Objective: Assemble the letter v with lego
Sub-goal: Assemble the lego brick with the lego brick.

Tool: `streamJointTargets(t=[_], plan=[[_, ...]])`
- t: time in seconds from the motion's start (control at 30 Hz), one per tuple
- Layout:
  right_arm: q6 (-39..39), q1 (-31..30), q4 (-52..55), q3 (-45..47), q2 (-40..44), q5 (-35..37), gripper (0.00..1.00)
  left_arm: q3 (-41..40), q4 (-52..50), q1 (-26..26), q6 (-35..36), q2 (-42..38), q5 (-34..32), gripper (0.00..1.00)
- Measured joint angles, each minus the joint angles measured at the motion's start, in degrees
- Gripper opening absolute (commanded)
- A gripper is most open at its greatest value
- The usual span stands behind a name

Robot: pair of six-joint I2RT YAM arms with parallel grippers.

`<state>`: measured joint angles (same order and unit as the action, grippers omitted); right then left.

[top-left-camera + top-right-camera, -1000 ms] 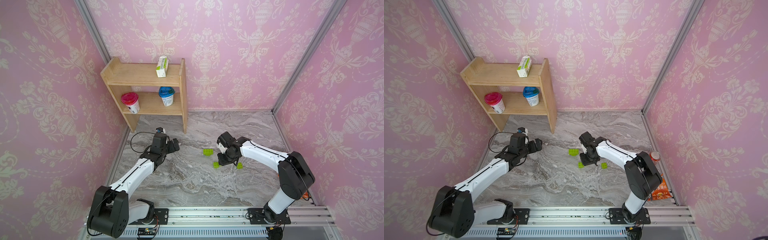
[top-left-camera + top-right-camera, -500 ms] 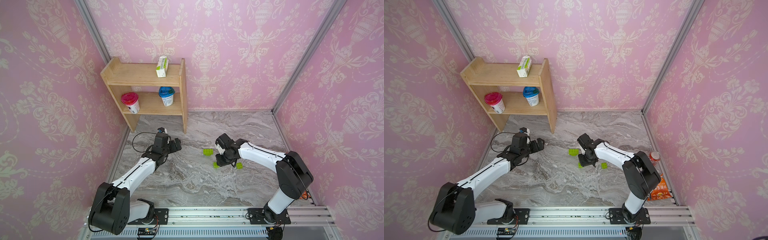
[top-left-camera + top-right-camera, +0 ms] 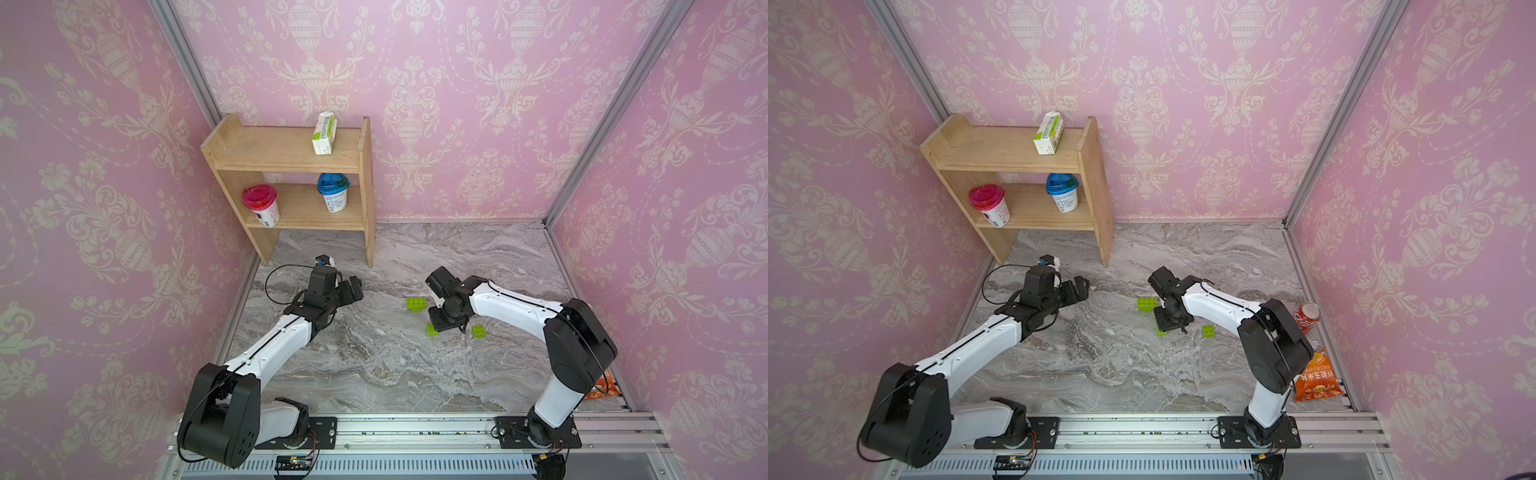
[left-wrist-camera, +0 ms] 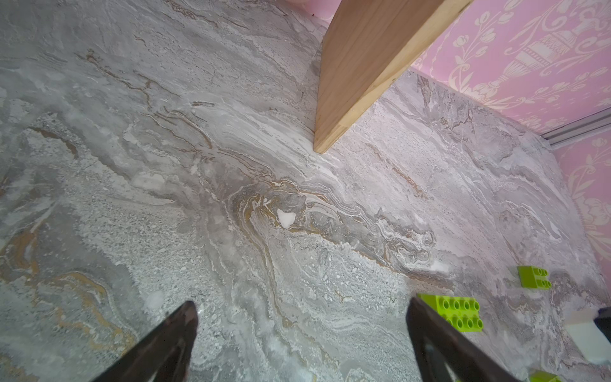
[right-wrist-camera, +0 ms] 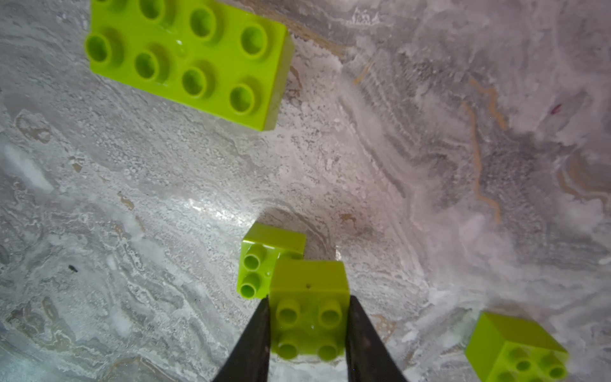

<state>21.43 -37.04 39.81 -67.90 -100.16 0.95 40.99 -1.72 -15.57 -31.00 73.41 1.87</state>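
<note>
Setting: grey marbled tabletop (image 3: 374,365) walled in pink damask paper; a wooden shelf (image 3: 291,145) stands at the back, beyond the left arm.
Right arm: the right gripper (image 5: 308,299) is pinching a square brick (image 5: 309,307) by two opposite sides, studs facing the wrist camera; we judge this side grip leaves the underside free for pressing down.
Under the tips: a neighbour brick (image 5: 261,261) sits just beyond the right fingertips, partly covered by the held one; the half offset suits a stepped arm; we cannot tell whether studs have engaged.
Ahead of the tips: a long brick (image 5: 188,56) lies flat, studs up, apart from the pair.
Beside the tool: a spare brick (image 5: 515,350) rests apart, untouched.
Left arm: the left gripper (image 4: 301,303) hovers over bare marble, jaws spread wide, nothing between them; the long brick lies ahead of it, apart; we read it as parked clear to give the right arm room.
Progress: the letter v is not yet formed; at most two pieces of lego overlap.
</note>
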Motion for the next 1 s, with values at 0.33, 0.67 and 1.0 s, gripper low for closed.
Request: streamJointTargets(t=[0.33,0.67,1.0], plan=[[2.4,-2.1,2.5,-1.6,-1.0,2.9,0.02,0.0,0.0,0.0,0.0,0.0,0.0,0.99],[5.7,-2.5,2.9,-2.3,-1.7,4.2,0.00,0.0,0.0,0.0,0.0,0.0,0.0,0.99],[10.0,-2.9,2.3,-2.0,-1.7,4.2,0.00,0.0,0.0,0.0,0.0,0.0,0.0,0.99]])
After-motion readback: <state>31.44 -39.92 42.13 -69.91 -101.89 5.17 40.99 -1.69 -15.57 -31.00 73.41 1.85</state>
